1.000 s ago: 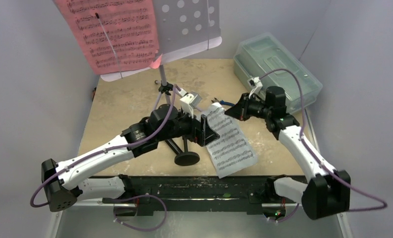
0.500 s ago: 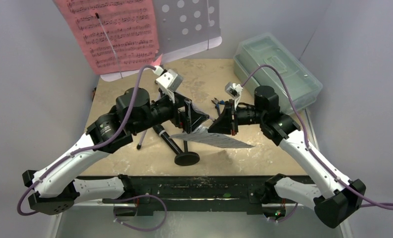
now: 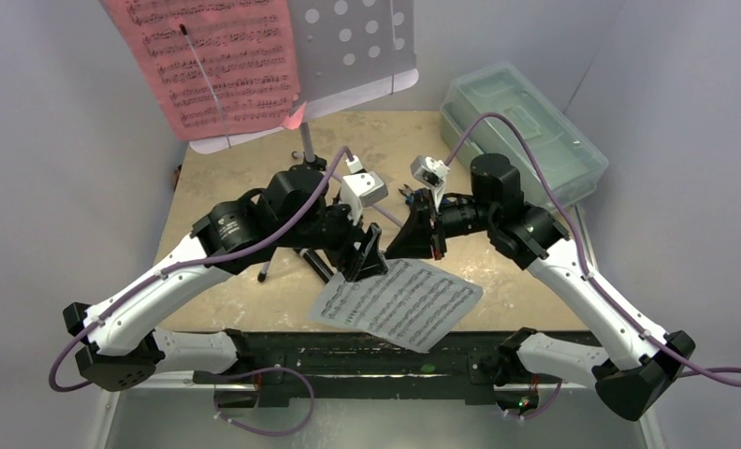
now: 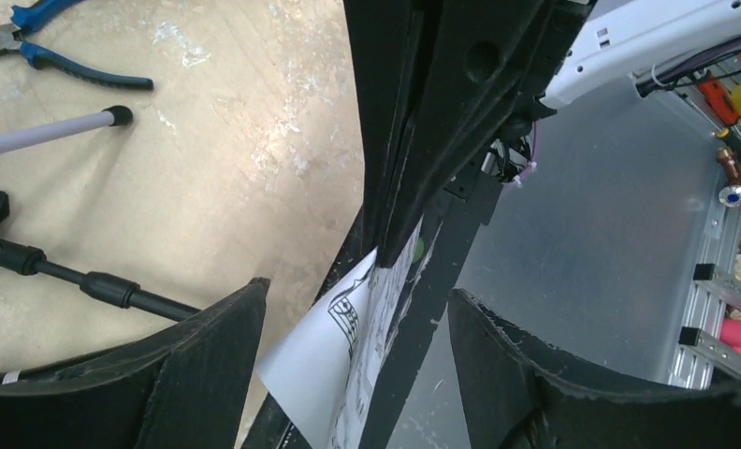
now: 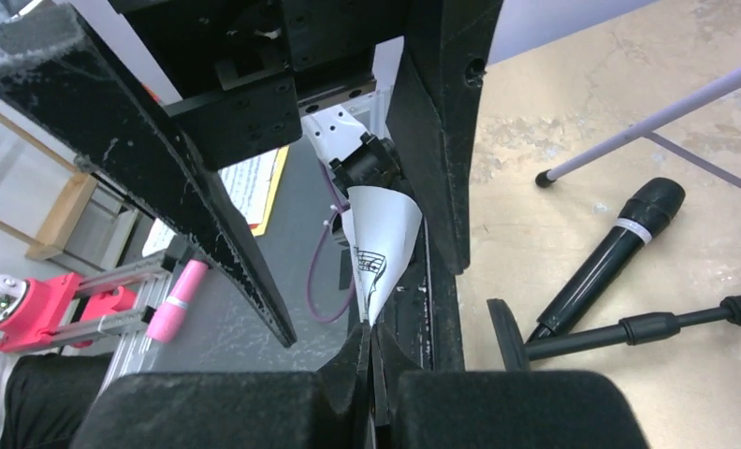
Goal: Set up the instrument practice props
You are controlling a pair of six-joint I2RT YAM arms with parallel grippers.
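- The white sheet, thin printed paper, hangs in the air above the table. One long edge is pinched flat between the closed black fingers of the right gripper.
- The left gripper gapes wide, its rough, grainy pads straddling that edge.
- The pink sheet leans on the hole-punched lavender tray.
- The matte cylindrical microphone lies on the mottled tabletop.

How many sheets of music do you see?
2. Pink sheet on the lavender stand tray, back left; white sheet pinched in the right gripper, front centre. More may hide behind the pink.
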